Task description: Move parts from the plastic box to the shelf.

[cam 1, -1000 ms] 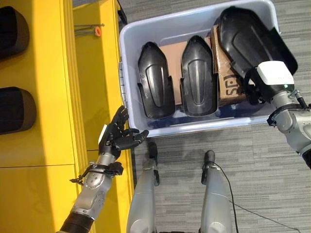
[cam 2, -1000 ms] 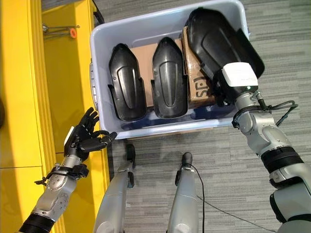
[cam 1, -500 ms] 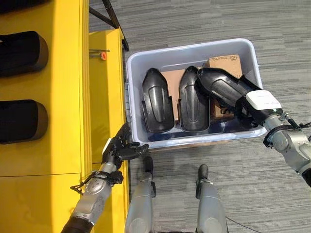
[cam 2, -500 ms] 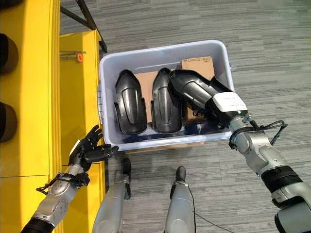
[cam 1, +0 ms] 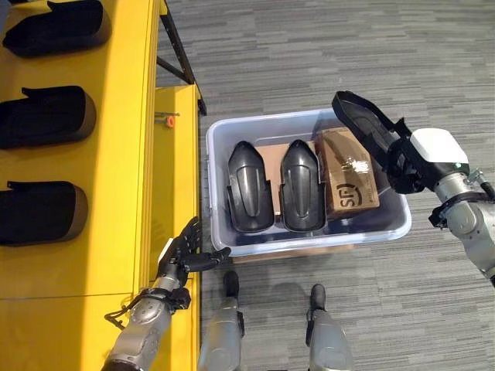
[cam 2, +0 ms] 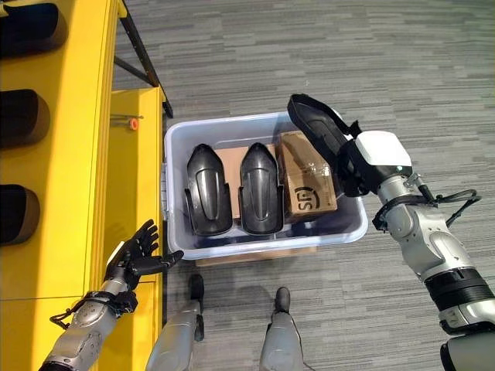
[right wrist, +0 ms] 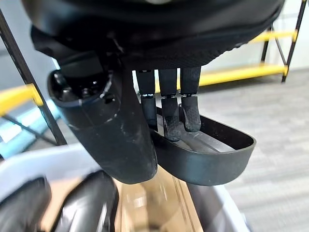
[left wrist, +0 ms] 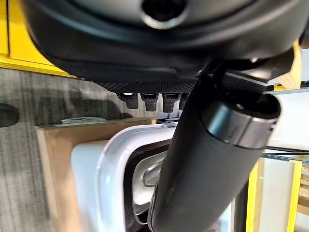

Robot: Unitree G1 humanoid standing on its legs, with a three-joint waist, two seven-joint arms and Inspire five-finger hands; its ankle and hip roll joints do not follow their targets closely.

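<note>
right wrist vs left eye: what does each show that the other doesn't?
Right wrist: the right hand's fingers and thumb clamped on the rim of the lifted black part, and a yellow rack behind. Left eye: the yellow shelf holding three black parts, the left hand open beside it, the whole plastic box. Both: the held part, two black parts and the cardboard box in the plastic box.
</note>
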